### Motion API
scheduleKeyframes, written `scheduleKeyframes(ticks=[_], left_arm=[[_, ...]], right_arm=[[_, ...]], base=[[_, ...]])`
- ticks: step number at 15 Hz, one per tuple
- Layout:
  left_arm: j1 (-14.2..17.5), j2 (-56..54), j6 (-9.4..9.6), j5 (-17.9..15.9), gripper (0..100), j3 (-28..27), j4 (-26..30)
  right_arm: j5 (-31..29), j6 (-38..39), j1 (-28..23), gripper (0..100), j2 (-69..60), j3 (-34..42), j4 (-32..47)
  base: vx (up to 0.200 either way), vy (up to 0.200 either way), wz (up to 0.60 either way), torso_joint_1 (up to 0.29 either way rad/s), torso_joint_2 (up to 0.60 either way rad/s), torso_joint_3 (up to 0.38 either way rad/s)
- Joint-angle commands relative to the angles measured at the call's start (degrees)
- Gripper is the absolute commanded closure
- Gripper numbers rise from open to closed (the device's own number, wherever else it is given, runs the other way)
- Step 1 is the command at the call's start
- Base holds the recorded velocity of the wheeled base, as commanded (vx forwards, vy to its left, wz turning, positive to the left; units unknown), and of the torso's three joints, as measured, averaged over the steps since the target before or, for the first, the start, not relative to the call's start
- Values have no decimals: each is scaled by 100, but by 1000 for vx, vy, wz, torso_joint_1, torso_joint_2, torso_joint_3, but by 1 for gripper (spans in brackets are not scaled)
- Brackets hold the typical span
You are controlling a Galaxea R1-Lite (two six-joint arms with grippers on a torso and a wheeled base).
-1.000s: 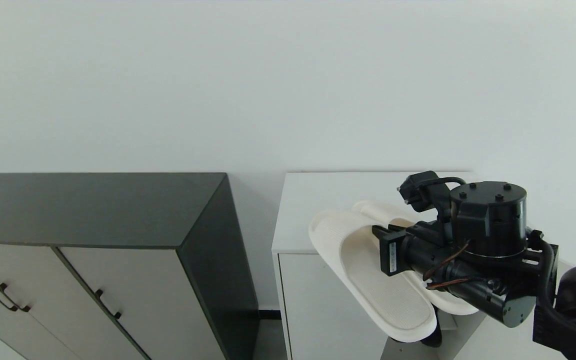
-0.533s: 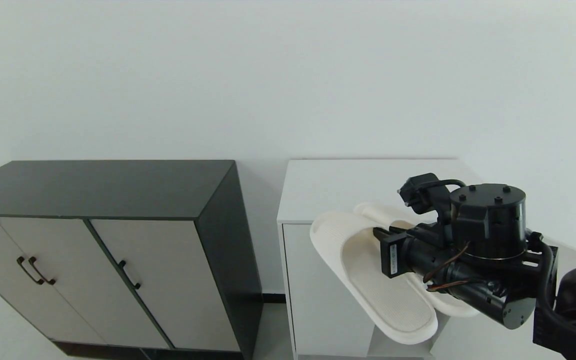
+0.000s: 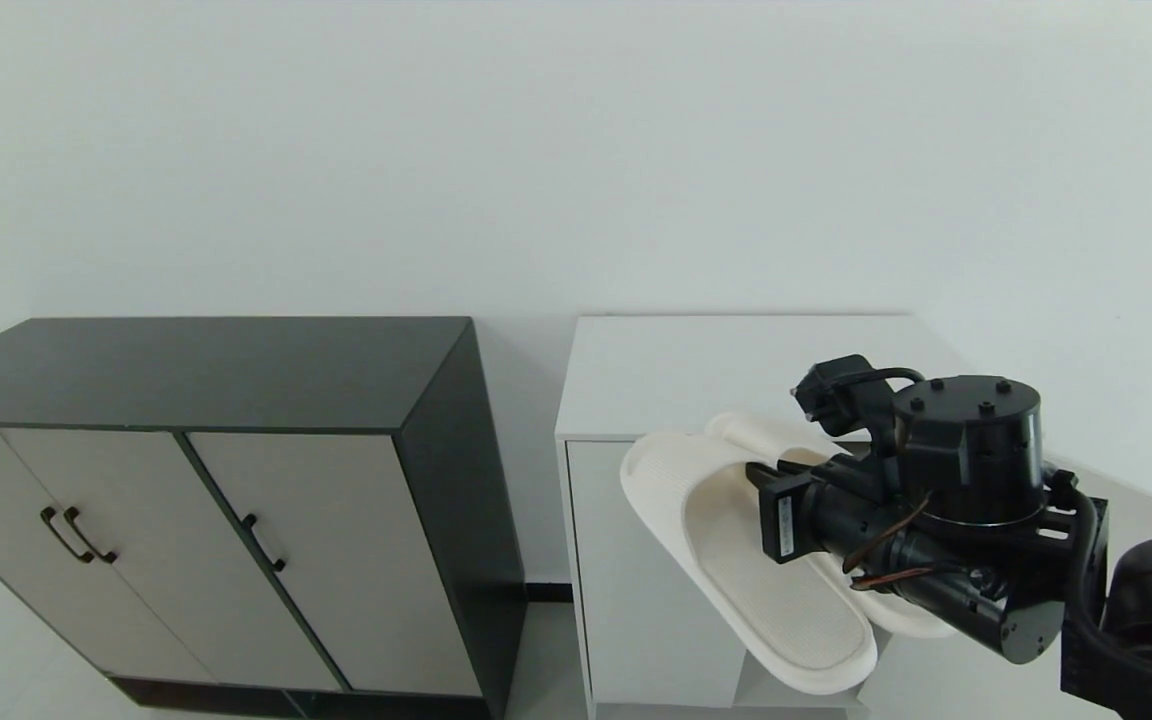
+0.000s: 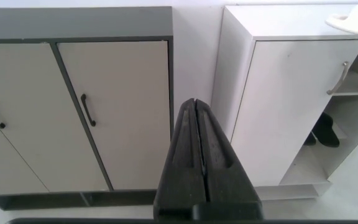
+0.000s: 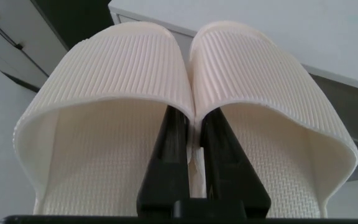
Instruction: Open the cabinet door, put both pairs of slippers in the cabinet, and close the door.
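- Right hand (image 5: 195,152): clenched on the slippers (image 5: 123,87). One finger (image 5: 171,146) goes in under each strap, and the two inner side walls are pinched together between the fingers.
- The slippers are a cream, ribbed pair held side by side and touching. Their toes stick out beyond the fingertips and their heels lie back along the hand on both sides of it.
- In the head view the pair hangs in the air on the robot's right, tilted with toes higher and heels lower, in front of the upper front edge of the white cabinet (image 3: 736,360).
- Left hand (image 4: 196,155): fingers pressed flat together, holding nothing. It is low, facing the gap between the two cabinets.
- The white cabinet's door (image 4: 291,106) is open. Shelves show beyond its handle, and a dark pair (image 4: 325,129) sits on a lower shelf.
- A black cabinet (image 3: 196,365) with three pale doors, all shut, stands just to the left of the white one.
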Motion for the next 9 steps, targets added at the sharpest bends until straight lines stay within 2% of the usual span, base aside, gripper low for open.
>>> scheduleKeyframes(ticks=[1,9], left_arm=[[-6,8,-2,-6,100,0,-1],[3,8,6,-6,100,0,-1]], right_arm=[[5,-8,0,100,18,0,3],[-3,-16,0,100,97,17,-6]], base=[[0,0,0,0,0,0],[0,0,0,0,0,0]])
